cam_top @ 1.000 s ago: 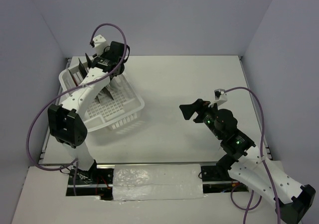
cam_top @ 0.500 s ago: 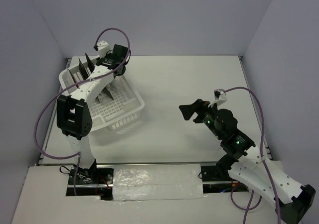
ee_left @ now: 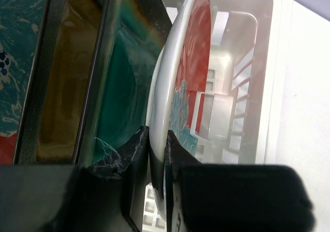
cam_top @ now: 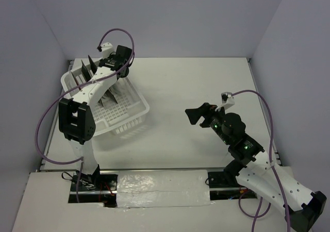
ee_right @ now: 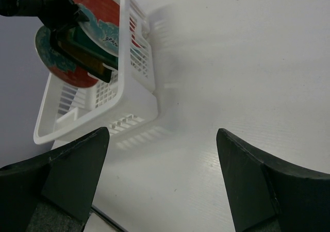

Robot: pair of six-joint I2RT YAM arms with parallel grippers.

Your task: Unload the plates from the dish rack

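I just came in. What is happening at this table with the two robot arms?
The left hand is down in the white dish rack and pinches the rim of the round red plate, which stands on edge in the rack and is not yet lifted out. Dark-rimmed square plates stand right beside it. The right hand hangs open above the table, away from the rack, holding nothing.

I'm looking at the round plate: red face, teal-and-white floral swirls, white back. Next to it is the teal square plate, its glossy teal centre browning into a dark rim. Then the amber square plate, dark-rimmed too. The rack is plain white.
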